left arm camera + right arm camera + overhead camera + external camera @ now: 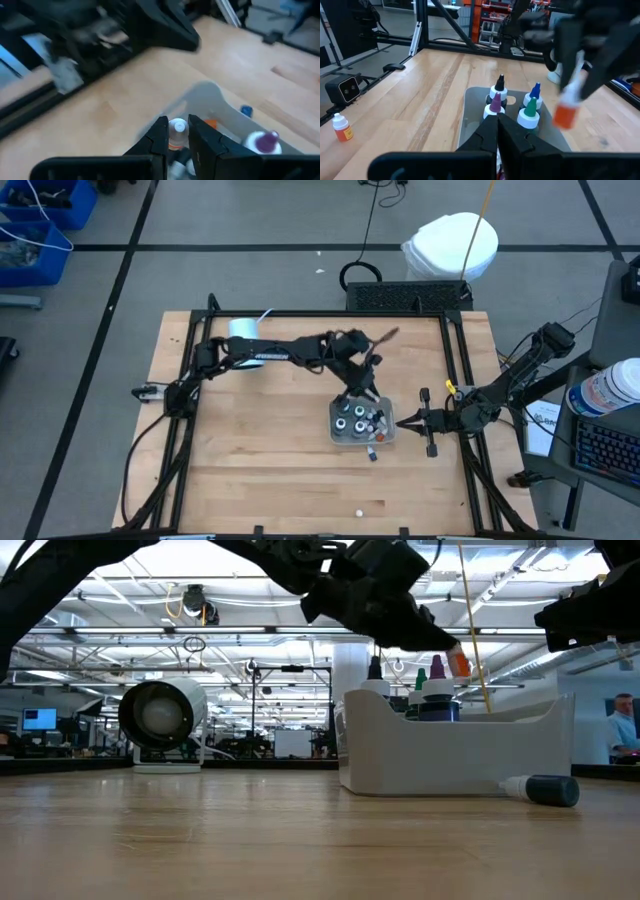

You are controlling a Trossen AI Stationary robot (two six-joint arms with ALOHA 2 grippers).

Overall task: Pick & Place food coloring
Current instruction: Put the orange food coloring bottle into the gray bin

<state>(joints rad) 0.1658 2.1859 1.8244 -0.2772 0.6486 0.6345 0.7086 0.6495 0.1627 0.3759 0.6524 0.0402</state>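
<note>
Carrying an orange bottle (pixel 459 663) above the tray (pixel 450 755), my left gripper (pixel 362 386) is in the placing step. High view: it hangs over the tray's far edge, where several capped bottles (pixel 352 420) stand; the right gripper (pixel 408 421) waits just beside the tray, fingers together, holding nothing. Low view: the orange bottle hangs clear of the tray rim; a dark bottle (pixel 541 789) lies on the table outside the tray. Left wrist view: both fingers (pixel 159 137) clamp the white-capped bottle. Right wrist view: another small orange bottle (pixel 341 126) stands well apart; blur hides, I think, the exact free slot. Next: lower upright into a gap, then release.
</note>
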